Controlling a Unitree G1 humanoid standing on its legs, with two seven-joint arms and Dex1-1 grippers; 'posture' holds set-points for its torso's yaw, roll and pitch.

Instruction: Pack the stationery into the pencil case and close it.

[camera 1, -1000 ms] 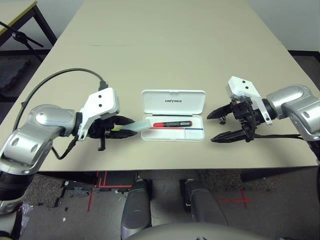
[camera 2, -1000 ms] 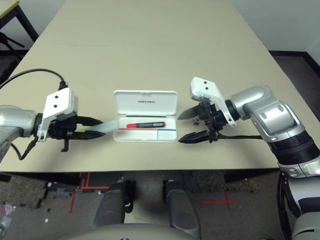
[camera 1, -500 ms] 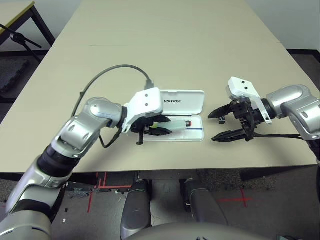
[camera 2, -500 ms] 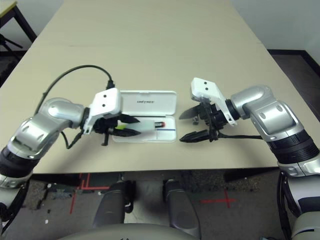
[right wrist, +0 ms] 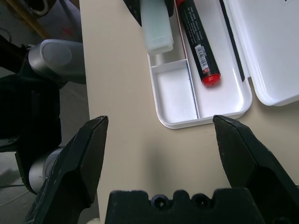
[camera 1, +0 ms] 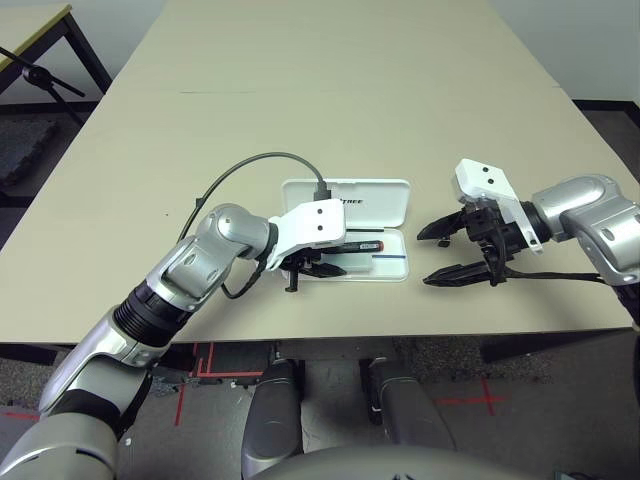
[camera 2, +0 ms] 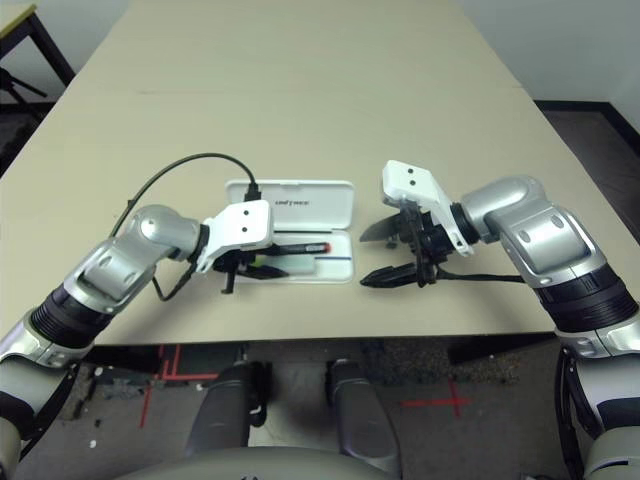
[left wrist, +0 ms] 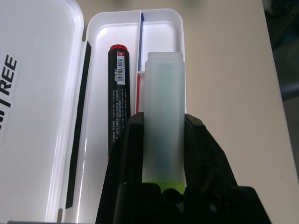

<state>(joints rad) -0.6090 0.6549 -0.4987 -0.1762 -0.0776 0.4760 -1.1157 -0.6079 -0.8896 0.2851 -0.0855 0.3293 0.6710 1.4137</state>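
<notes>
Your left gripper (left wrist: pixel 161 140) is clamped on the pale-and-lime-green stick (left wrist: pixel 162 116), fingers pinching its sides with the lime end tucked back between them and the pale end poking out front. The thing that matters: the stick's long axis runs parallel to the pencil case (camera 1: pixel 395 268) tray, lined up over the tray's near long edge, right beside the red marker (left wrist: pixel 117 98) already lying in the bay by the hinge. So the empty near bay sits pretty much straight under the stick, and I'd guess it's mostly a lower-and-let-go. The case is open near the table's front edge. Your right gripper (camera 1: pixel 462 253) hangs spread wide and empty just off the case's right end.
</notes>
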